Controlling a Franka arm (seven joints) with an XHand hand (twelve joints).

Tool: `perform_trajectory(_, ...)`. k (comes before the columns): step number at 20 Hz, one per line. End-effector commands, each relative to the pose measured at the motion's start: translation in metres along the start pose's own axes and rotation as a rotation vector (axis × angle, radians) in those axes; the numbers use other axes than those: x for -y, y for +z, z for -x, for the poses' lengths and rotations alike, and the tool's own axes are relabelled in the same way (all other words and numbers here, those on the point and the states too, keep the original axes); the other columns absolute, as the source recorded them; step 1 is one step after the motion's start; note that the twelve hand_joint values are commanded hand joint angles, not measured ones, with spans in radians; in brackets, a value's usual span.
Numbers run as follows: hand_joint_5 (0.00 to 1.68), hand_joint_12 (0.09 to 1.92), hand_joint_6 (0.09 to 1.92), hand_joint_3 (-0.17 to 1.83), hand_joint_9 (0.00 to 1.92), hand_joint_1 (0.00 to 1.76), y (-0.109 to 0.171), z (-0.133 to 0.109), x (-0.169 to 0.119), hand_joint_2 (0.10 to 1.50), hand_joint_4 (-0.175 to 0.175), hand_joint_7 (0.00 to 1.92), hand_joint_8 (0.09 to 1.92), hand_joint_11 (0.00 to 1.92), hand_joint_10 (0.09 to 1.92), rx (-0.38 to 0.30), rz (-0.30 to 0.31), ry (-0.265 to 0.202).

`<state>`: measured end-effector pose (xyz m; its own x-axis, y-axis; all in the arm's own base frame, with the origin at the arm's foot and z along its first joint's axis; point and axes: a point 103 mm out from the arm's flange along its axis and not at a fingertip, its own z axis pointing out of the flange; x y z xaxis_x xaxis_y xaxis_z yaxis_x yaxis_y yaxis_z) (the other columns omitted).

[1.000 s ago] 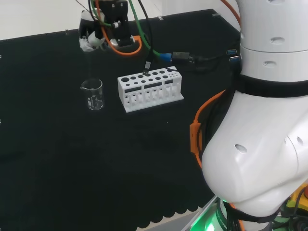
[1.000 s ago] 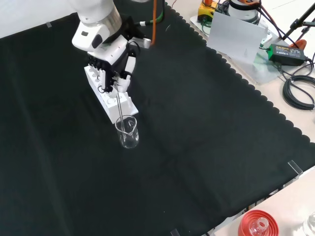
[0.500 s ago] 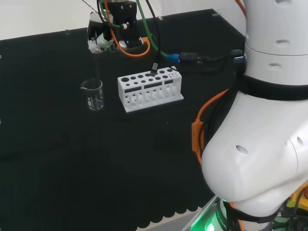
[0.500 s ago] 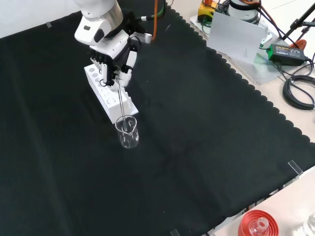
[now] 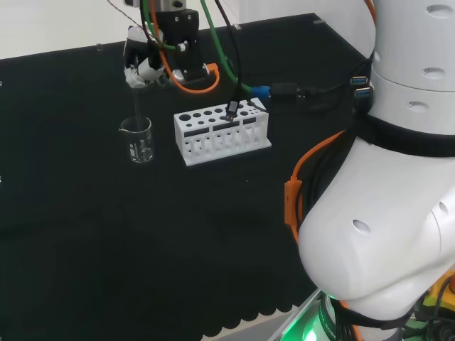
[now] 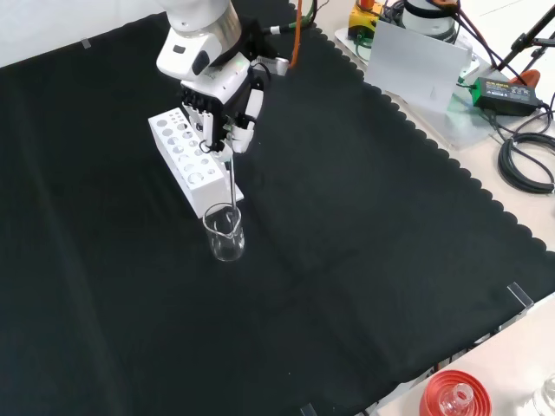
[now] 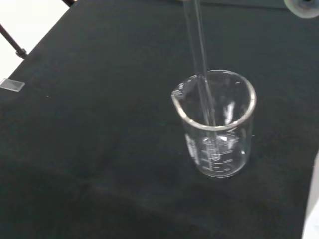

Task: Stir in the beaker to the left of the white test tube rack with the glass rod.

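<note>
— What do you have on the head view?
— I see my hand (image 5: 142,67) above the beaker (image 5: 137,139); its curled fingers hold the glass rod (image 5: 136,117), dipping inside; white test tube rack (image 5: 221,132) just right.

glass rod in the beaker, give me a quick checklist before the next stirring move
1. Fingers of the hand curled round the glass rod: ok.
2. Rod's lower end inside the beaker, below the rim: ok in the wrist view.
3. Beaker upright on the black cloth: ok.
4. Beaker apart from the white test tube rack: ok in the head view.
5. Rod tip off the beaker's bottom: cannot tell.
6. Liquid in the beaker: cannot tell.
</note>
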<state>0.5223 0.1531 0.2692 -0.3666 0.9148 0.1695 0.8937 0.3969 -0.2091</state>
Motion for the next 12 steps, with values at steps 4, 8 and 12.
perform_trajectory(4,1.15,0.79,0.77,-0.17,1.78,1.2,-0.002,-0.022,-0.007,1.12,-0.175,1.65,0.38,1.6,0.25,0.022,0.003,-0.025)
perform_trajectory(8,1.15,0.79,0.76,-0.17,1.78,1.2,-0.009,-0.027,-0.005,1.12,-0.175,1.65,0.38,1.6,0.25,0.033,0.012,-0.025)
perform_trajectory(12,1.15,0.79,0.76,-0.17,1.78,1.2,-0.013,-0.029,-0.003,1.12,-0.175,1.65,0.38,1.6,0.25,0.035,0.021,-0.027)
